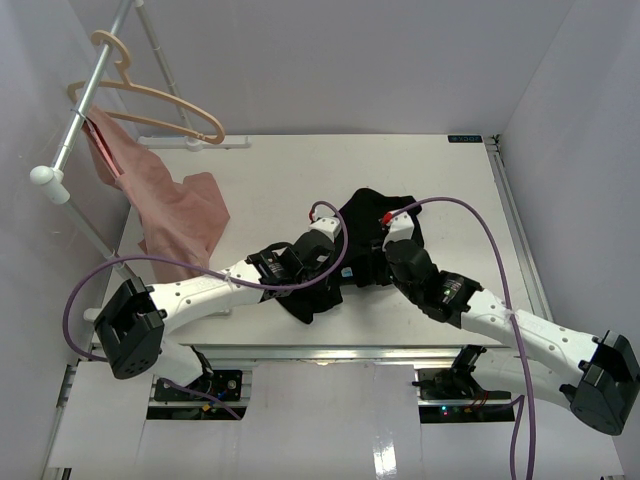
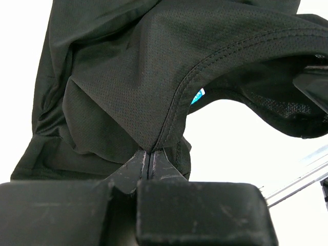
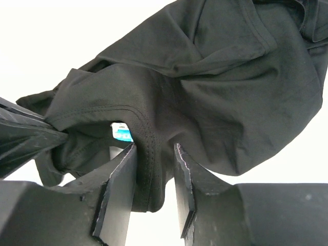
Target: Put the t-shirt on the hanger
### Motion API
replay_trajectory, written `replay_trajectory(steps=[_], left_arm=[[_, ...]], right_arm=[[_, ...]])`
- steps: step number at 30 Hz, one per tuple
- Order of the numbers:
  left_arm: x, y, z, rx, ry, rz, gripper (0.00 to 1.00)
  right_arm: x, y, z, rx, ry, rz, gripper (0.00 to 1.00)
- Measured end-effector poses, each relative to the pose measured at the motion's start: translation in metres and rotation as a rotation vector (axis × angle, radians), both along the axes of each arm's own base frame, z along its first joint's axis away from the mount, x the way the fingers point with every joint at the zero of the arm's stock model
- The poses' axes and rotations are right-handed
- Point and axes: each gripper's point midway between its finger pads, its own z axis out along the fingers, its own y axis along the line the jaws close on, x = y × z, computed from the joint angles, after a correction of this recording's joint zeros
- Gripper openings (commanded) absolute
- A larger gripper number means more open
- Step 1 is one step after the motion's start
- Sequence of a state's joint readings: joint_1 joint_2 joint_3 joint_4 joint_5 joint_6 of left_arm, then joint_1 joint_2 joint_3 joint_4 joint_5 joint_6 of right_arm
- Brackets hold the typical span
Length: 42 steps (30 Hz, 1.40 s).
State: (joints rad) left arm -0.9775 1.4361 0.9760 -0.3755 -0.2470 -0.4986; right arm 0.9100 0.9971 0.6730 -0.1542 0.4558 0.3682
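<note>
- From the top view, the hanger (image 1: 150, 105) hung by its wooden hook on the grey rail (image 1: 85, 110) at the far left corner, raised off the bench (image 1: 450, 190).
- Its long axis ran from the rail out to the right and slightly nearer. The hook pointed away toward the far left.
- A pink cloth (image 1: 175, 215) draped from beside the rail down onto the bench, just under the hanger.
- The black t-shirt (image 1: 365, 225) lay bunched at mid-bench, well apart from the hanger. The left arm (image 1: 200, 290) and right arm (image 1: 500, 320) met over it, and this view hid what their fingers were doing.
- The left wrist view showed that instead. The left gripper (image 2: 147, 164) was clenched tight on a stitched seam of the t-shirt's collar, with the fabric rising from it in a tented fold.
- A blue label (image 2: 198, 96) peeked out under the collar's curve, a small detail that also showed from above. A dark part of the other arm cut in at the right edge.
- In the right wrist view, the right gripper (image 3: 154, 174) stood released, its fingers apart. The collar hem hung loosely between them rather than being pinched.
- The same blue label sat just above the left finger. At the left edge the left gripper pinched the cloth into a point. Neither wrist view showed the hanger.
</note>
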Motion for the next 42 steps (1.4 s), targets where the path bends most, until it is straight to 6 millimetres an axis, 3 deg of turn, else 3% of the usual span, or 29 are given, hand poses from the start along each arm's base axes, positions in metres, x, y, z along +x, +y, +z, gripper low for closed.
replay_trajectory(steps=[8,13,19,31,42], left_arm=[[-0.002,0.003,0.011,-0.020,-0.013,0.001,0.00],[-0.001,0.002,0.023,-0.047,-0.029,0.003,0.00],[-0.002,0.002,0.023,-0.046,-0.028,0.003,0.00],[-0.003,0.003,0.023,-0.042,-0.022,0.005,0.00],[-0.003,0.004,0.023,-0.041,-0.022,0.006,0.00]], right_arm=[[0.003,0.000,-0.016,-0.067,0.017,0.007,0.40],[0.007,-0.005,-0.016,-0.088,0.002,-0.020,0.45],[0.012,-0.016,-0.017,-0.127,-0.016,-0.077,0.44],[0.015,-0.025,-0.020,-0.176,-0.029,-0.132,0.33],[0.019,-0.032,-0.027,-0.220,-0.030,-0.171,0.35]])
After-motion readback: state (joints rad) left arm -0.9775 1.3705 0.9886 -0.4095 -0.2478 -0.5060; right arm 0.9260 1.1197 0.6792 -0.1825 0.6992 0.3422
